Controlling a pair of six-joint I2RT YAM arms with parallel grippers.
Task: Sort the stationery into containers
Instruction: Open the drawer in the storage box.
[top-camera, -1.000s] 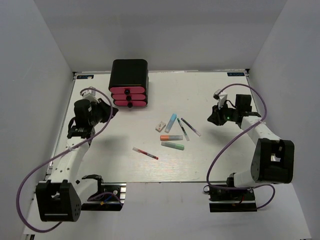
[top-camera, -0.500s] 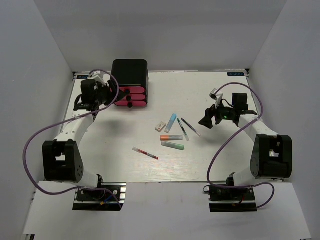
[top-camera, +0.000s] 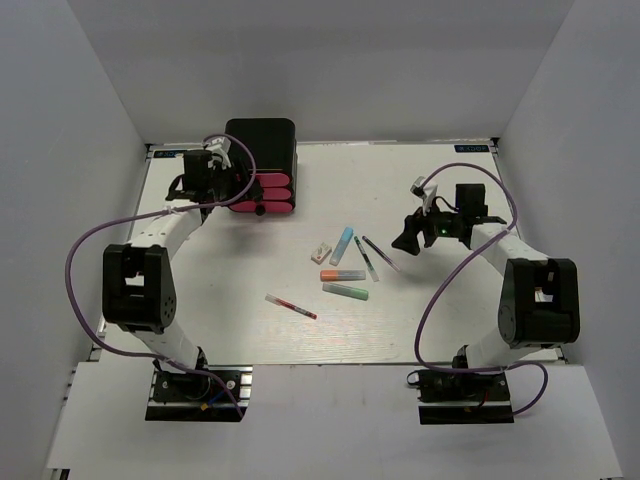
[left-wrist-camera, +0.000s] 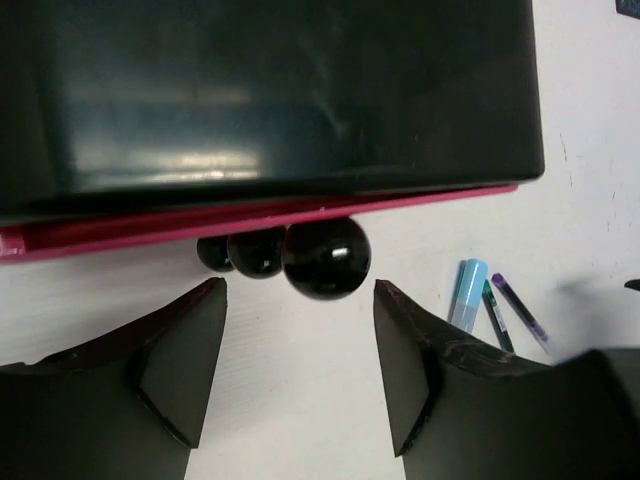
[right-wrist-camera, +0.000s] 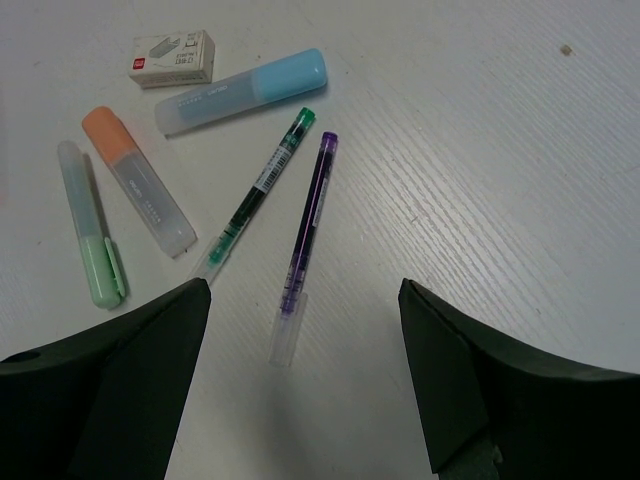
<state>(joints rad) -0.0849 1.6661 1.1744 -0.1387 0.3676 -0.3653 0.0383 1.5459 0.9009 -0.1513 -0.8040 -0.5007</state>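
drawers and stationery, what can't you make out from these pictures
- pink drawers: top view, all look shut; fronts hide any contents.
- black cabinet: left wrist view, cut off by top and left edges.
- two knobs: left wrist view, partly behind the nearest knob.
- eraser: right wrist view, label print too small to read.
- red-and-clear pen: top view only, too small for detail.

small white boxed eraser (right-wrist-camera: 172, 57): red logo and grey print, too small to read
thin green-capped pen (right-wrist-camera: 262, 190): barcode label, illegible

Bright even light, soft shadows, mild glare
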